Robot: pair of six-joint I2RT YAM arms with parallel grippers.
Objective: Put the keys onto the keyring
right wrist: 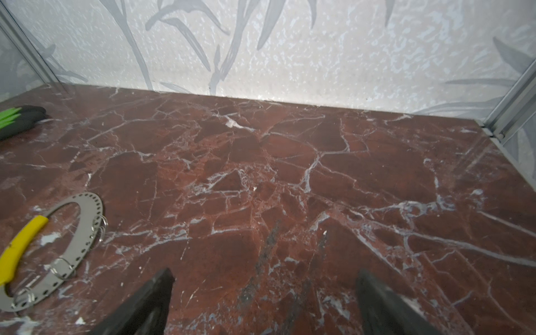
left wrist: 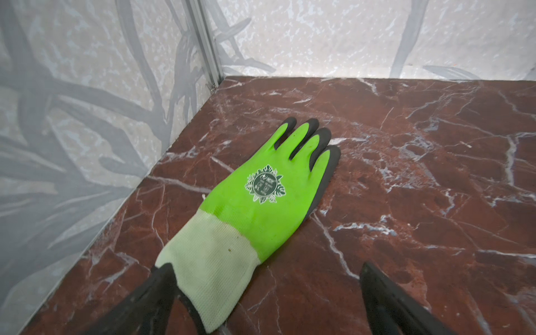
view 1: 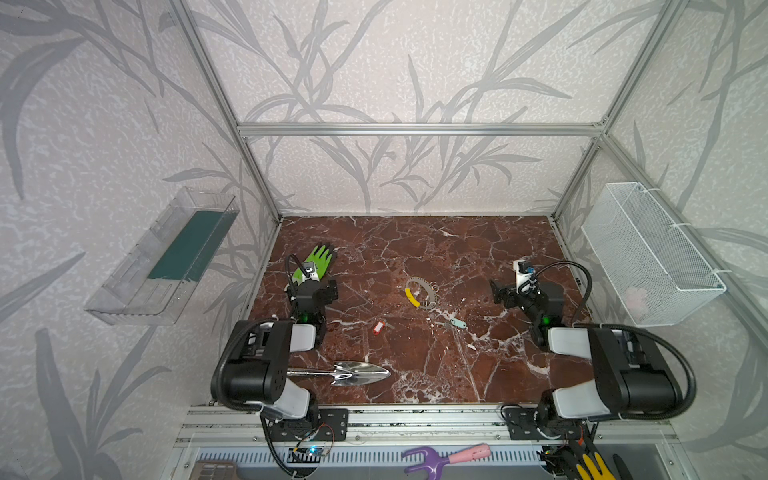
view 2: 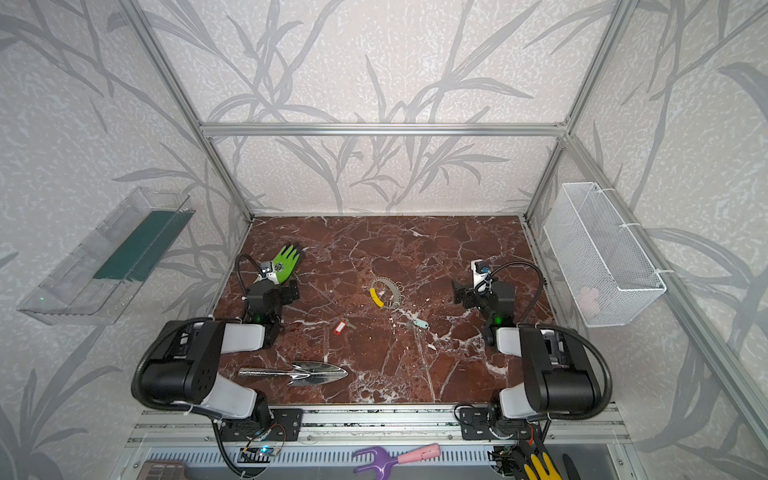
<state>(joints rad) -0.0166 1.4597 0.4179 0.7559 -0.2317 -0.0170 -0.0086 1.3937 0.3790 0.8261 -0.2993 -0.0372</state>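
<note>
keyring (view 1: 420, 293): lies flat on the worktop (view 1: 478, 249)
red-tag key (view 1: 378, 327): near the keyring, left of it, not touching
mint-tag key (view 1: 456, 323): near the keyring, right of it, not touching
left tool (left wrist: 266, 269): spread wide, holds nothing, well left of the keyring, at the green glove (left wrist: 261, 188)
right tool (right wrist: 264, 275): spread wide, holds nothing, right of the keyring

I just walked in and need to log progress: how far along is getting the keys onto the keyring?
Done: nothing yet. The red-tagged key and the mint-tagged key lie loose on the table, apart from the keyring. In hand: nothing; the left gripper is open by the green glove, the right gripper open over bare table. Left: picking up and threading both keys.
</note>
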